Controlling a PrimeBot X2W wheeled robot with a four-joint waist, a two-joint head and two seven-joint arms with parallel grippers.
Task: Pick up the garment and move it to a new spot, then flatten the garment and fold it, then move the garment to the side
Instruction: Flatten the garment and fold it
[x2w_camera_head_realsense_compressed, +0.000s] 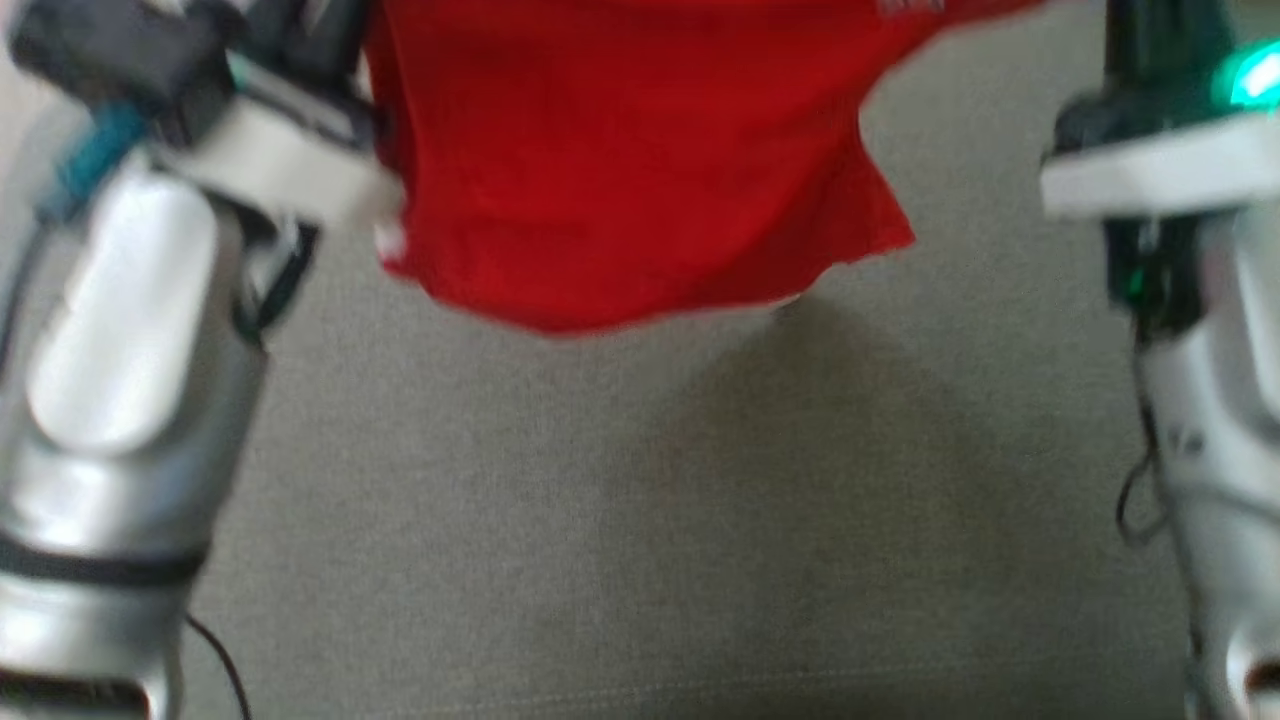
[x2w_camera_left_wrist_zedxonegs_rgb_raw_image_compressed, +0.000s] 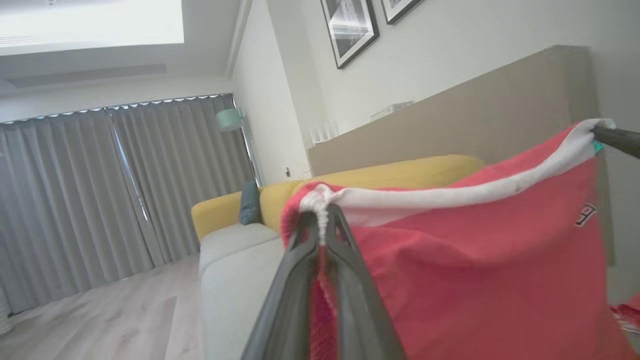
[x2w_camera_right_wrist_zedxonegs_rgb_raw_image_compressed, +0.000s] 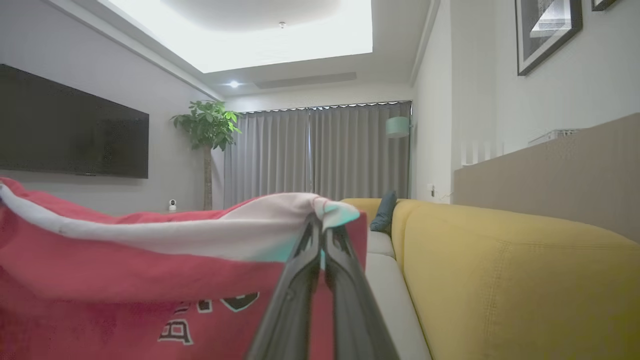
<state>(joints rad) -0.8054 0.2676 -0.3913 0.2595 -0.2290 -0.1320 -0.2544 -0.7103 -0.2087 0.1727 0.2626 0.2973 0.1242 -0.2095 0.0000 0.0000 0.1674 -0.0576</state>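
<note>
The garment is a red shirt with a white band along its top edge and a dark printed mark. It hangs in the air above the grey cushion, stretched between both arms. In the left wrist view my left gripper is shut on a bunched corner of the garment. The tip of the other arm's finger pinches the far corner at the right edge of that view. In the right wrist view my right gripper is shut on the white edge of the garment. Both fingertips are above the head view's top edge.
The grey seat cushion lies below the hanging shirt. A yellow sofa back with a dark pillow runs behind it. Around stand a beige panel, grey curtains, a potted plant and a wall television.
</note>
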